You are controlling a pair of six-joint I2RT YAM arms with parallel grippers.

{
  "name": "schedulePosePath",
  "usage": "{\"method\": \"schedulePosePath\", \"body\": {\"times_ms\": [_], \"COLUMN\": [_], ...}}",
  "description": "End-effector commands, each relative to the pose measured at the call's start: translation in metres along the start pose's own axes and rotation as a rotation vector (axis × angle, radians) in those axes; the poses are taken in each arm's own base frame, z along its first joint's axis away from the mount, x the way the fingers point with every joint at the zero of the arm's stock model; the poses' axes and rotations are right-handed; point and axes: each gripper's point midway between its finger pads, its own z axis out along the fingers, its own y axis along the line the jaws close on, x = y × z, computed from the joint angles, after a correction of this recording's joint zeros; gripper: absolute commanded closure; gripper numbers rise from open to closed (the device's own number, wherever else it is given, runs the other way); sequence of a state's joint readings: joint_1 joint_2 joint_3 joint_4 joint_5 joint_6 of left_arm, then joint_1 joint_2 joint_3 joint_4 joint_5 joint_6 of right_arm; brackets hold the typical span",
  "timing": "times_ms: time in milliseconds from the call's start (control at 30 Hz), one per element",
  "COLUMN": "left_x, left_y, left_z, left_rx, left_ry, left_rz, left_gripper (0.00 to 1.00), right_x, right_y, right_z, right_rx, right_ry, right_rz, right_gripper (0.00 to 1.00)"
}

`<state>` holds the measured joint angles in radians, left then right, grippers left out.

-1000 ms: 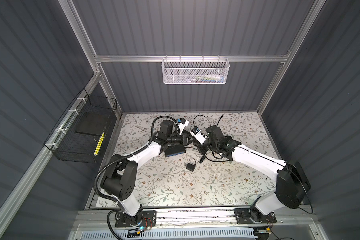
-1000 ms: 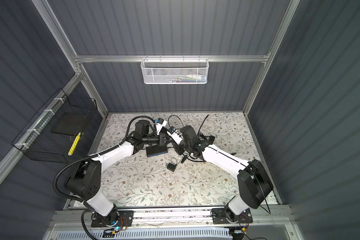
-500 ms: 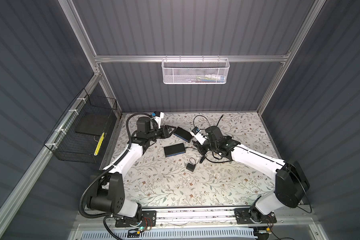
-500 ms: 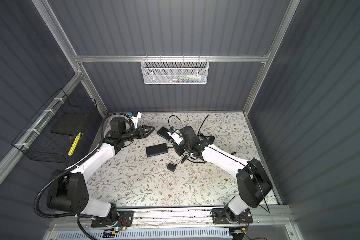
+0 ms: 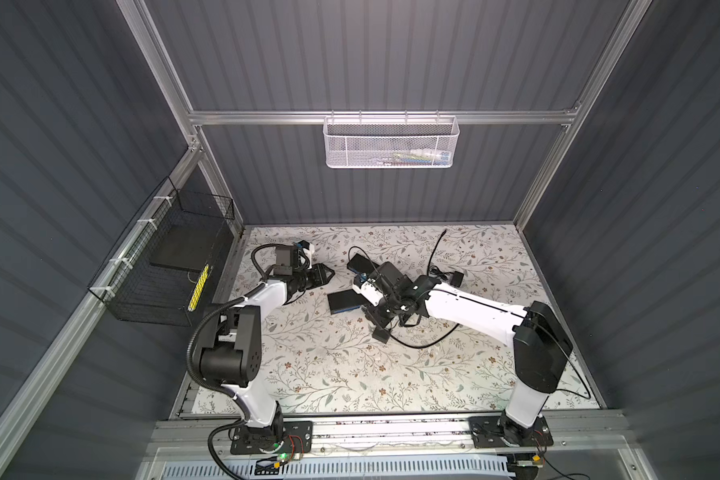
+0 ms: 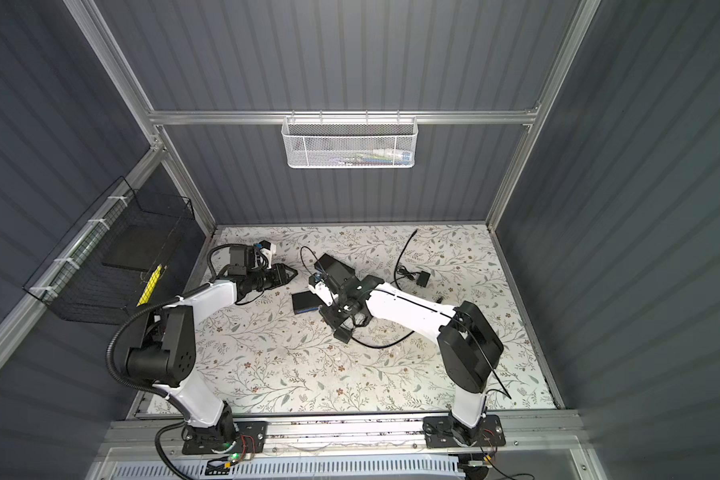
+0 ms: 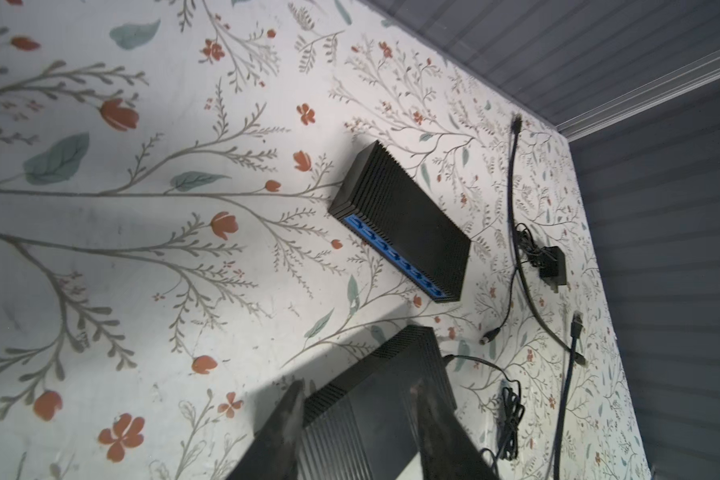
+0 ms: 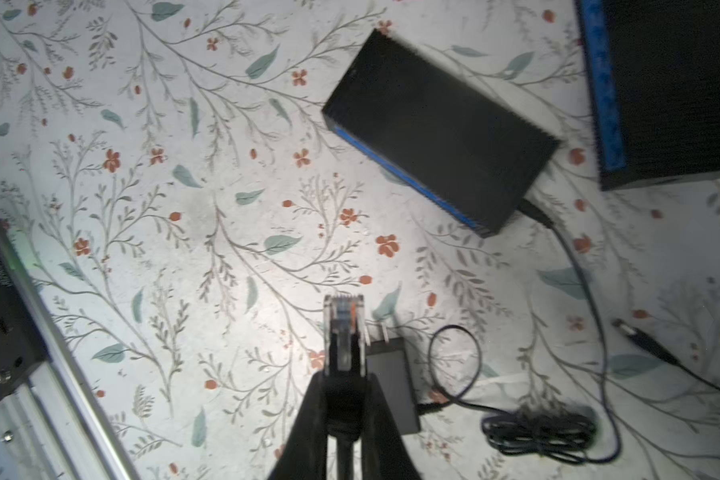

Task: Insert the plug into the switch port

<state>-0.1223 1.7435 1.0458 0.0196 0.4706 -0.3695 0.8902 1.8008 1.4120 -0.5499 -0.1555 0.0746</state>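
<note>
Plug (image 8: pixel 344 332) pinched in right hand (image 8: pixel 345 380) | left hand (image 7: pixel 356 388) half-spread, gripping nothing.

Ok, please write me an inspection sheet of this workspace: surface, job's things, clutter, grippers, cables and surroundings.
Surface: floral mat, flat, no spill seen.
Job's things: clear plug held over the mat; front switch and rear switch lie flat, no plug seen in their blue faces.
Clutter: power adapter near the plug; second adapter farther back.
Grippers: right gripper shut on the plug; left gripper open, empty, apart from both switches.
Cables: black cord at the front switch's short end; black cable loose.
Surroundings: white mesh basket on back rail; black wire basket on left wall.
</note>
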Motion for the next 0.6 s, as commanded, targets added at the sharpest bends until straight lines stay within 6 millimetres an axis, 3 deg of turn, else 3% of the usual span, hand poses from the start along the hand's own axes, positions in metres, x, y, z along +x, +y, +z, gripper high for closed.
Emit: {"method": "schedulePosePath", "body": {"times_ms": [0, 167, 300, 433, 567], "left_x": [-0.019, -0.019, -0.024, -0.028, -0.033], "left_y": [0.003, 0.011, 0.02, 0.021, 0.017], "left_z": [0.003, 0.012, 0.0, -0.016, -0.029], "left_rx": [0.014, 0.018, 0.004, -0.019, -0.037], "left_ry": [-0.049, -0.037, -0.061, -0.076, -0.093], "left_rz": [0.031, 0.021, 0.0, 0.011, 0.026], "left_gripper": [0.55, 0.57, 0.57, 0.57, 0.57], "right_x": [0.018, 0.035, 0.054, 0.072, 0.088], "right_y": [0.033, 0.038, 0.033, 0.016, -0.008], "right_z": [0.004, 0.036, 0.064, 0.084, 0.088], "right_rx": [-0.079, -0.103, -0.094, -0.034, 0.019], "right_ry": [0.102, 0.149, 0.208, 0.275, 0.294], "right_rz": [0.096, 0.199, 0.233, 0.226, 0.268], "right_gripper": [1.0, 1.0, 1.0, 1.0, 1.0]}}
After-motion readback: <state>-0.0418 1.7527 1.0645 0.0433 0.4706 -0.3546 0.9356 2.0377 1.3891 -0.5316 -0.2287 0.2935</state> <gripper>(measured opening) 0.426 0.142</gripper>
